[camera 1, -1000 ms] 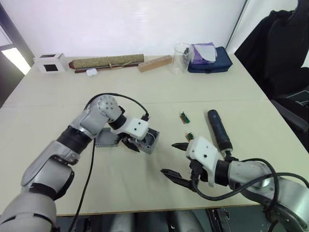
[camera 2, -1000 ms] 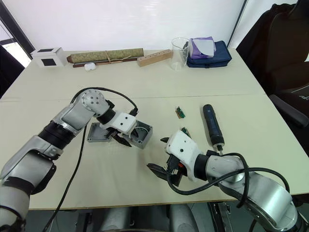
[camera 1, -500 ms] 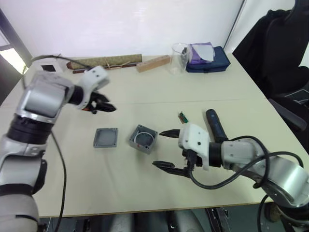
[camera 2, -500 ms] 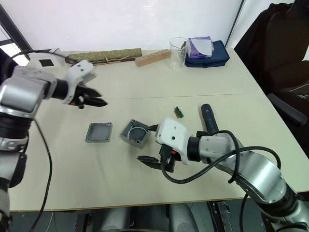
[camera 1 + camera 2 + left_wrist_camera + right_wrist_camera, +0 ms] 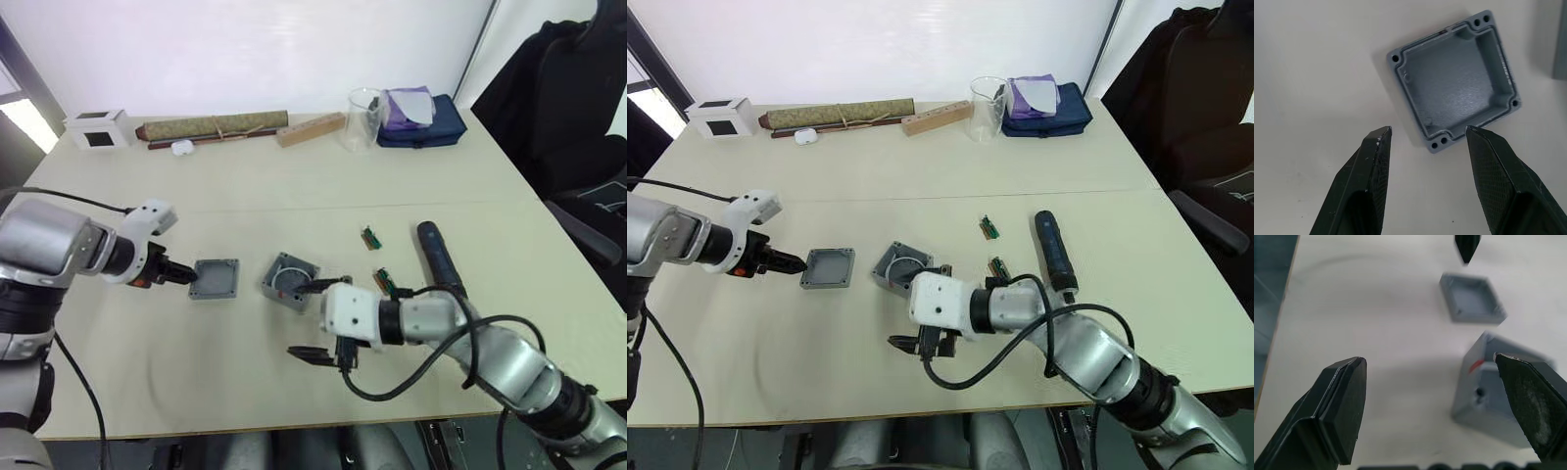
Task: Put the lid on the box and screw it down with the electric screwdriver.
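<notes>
The grey lid point(image 5: 216, 279) lies hollow side up on the table, left of the box point(image 5: 291, 281). The box is deep and grey, open side up, with a white ring inside. My left gripper point(image 5: 181, 277) is open and low over the table, just left of the lid, its fingers pointing at it. In the left wrist view the lid point(image 5: 1457, 81) sits just beyond the open gripper point(image 5: 1427, 132). My right gripper point(image 5: 312, 320) is wide open and empty, close to the box's right front. The dark electric screwdriver point(image 5: 440, 257) lies on the table to the right.
Two small green parts point(image 5: 373, 236) point(image 5: 384, 282) lie between the box and the screwdriver. Along the back edge are a white cube point(image 5: 96, 127), a rolled olive mat point(image 5: 216, 125), a wooden block point(image 5: 313, 128), a glass cup point(image 5: 367, 117) and a blue pouch point(image 5: 421, 122). A black chair point(image 5: 578, 98) stands at right.
My left gripper came away from the box, swung up to the back left, then dropped beside the lid's left edge. My right gripper slid left to the box.
</notes>
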`<state>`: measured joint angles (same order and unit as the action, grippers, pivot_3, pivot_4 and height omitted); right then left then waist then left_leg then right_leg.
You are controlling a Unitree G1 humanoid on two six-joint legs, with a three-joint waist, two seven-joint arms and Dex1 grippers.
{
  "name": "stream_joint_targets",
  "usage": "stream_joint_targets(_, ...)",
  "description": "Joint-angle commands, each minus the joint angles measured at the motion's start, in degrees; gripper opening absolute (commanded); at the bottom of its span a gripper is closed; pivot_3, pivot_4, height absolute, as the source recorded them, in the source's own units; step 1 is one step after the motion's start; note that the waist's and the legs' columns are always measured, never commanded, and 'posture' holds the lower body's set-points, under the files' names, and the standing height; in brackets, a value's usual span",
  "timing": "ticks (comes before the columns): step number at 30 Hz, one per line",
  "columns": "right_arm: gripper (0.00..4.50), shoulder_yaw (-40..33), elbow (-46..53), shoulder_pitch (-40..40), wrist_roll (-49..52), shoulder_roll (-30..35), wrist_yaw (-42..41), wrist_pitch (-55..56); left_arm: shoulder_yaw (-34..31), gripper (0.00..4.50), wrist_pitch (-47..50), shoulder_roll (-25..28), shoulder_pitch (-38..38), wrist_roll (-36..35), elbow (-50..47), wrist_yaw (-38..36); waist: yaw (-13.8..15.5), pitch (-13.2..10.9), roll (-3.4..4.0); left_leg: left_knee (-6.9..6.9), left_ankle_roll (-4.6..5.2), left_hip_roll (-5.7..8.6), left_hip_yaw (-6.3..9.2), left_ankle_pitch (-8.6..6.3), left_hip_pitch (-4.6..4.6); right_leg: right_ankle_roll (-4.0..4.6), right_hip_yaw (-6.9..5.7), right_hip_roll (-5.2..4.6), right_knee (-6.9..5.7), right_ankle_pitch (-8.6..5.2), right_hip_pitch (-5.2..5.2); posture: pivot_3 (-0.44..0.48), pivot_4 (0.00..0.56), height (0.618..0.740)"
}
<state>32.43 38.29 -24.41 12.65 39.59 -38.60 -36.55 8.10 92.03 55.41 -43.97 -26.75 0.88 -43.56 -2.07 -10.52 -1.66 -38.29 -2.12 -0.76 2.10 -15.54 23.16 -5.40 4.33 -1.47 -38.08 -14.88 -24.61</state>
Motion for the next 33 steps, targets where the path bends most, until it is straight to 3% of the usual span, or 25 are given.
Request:
stream_joint_targets(1,4.50,-1.39,2.10,0.47,-1.20,-1.00,-0.05,0.47,-0.96,2.41,0.47,-1.86,-2.84,-3.49,2.89,5.67,0.03,0.00,0.00,0.00,0.00,0.00,0.01,0.00,0.00,0.00,0.00,0.00,0.00,0.00,0.00,0.000,0.150,0.740)
stream_joint_targets(10,4.50,-2.65,4.15,1.71,-3.14,-1.97,0.77,-2.28,0.59,2.41,0.47,-6.05,-3.58,-8.41,9.52,17.43,-0.31,0.01,-0.01,0.01,-0.01,0.01,0.04,0.00,-0.01,0.00,-0.01,0.01,-0.02,0.00,0.00,0.000,0.150,0.740)
stream_joint_targets(14,4.50,-4.08,5.40,1.83,-3.41,-1.77,1.02,-4.33,0.11,1.46,0.47,-8.69,-1.97,-9.96,10.86,21.83,-0.29,0.03,0.02,0.01,-0.01,0.04,0.02,0.00,-0.07,0.00,-0.01,-0.03,-0.03,0.00,0.05,0.000,0.150,0.740)
stream_joint_targets(15,4.50,-4.42,5.52,1.80,-3.40,-1.77,0.97,-4.68,-0.18,0.87,0.47,-9.25,-1.44,-10.40,10.54,22.60,-0.23,0.03,0.03,0.01,-0.01,0.05,0.02,0.00,-0.13,0.00,-0.01,-0.04,-0.03,0.00,0.10,0.000,0.150,0.740)
stream_joint_targets(17,4.50,-5.47,5.81,1.81,-2.99,-2.10,1.05,-5.61,-0.93,0.14,0.47,-10.01,-0.11,-11.14,9.58,24.28,0.05,0.06,0.06,0.03,-0.01,0.07,0.02,0.00,-0.31,0.00,-0.01,-0.06,-0.03,0.00,0.30,0.000,0.150,0.740)
stream_joint_targets(22,4.50,-11.18,6.22,2.50,-0.54,-2.99,1.62,-8.83,-5.08,0.02,0.47,-12.15,2.15,-13.38,8.34,29.11,0.09,0.10,0.11,0.08,-0.01,0.10,-0.01,0.00,-0.88,-0.01,0.01,-0.10,0.03,-0.02,0.89,0.000,0.150,0.740)
stream_joint_targets(26,4.50,-21.97,4.71,2.05,7.59,-6.92,1.76,-14.17,-12.33,0.02,0.47,-15.43,1.81,-10.45,5.72,30.95,0.53,0.11,0.13,0.08,-0.01,0.13,0.01,0.00,-1.07,-0.02,0.01,-0.11,0.09,-0.03,1.11,0.000,0.150,0.740)
stream_joint_targets(29,4.50,-32.53,2.51,-0.62,18.33,-15.46,4.32,-20.47,-15.77,0.02,-8.27,-14.66,-0.54,-9.22,5.81,27.39,0.96,0.04,0.03,0.08,-0.01,0.11,0.06,0.00,-1.06,-0.02,-0.01,-0.05,0.08,-0.03,1.09,0.000,0.150,0.740)
stream_joint_targets(31,4.50,-35.76,0.72,-2.71,21.49,-18.42,6.10,-23.12,-16.67,0.02,-15.89,-14.24,-1.46,-8.36,5.63,24.11,0.99,0.03,0.02,0.08,-0.05,0.07,0.10,0.02,-0.93,-0.01,-0.02,-0.03,0.07,-0.02,0.97,0.000,0.150,0.740)
stream_joint_targets(33,4.50,-37.14,-5.88,-7.67,19.49,-22.89,12.18,-23.01,-19.09,0.02,-35.57,-16.87,-2.13,-5.59,2.86,20.39,1.05,0.03,0.03,0.10,-0.08,0.07,0.08,0.03,-0.89,0.00,-0.03,-0.08,0.08,-0.01,0.93,0.000,0.150,0.740)
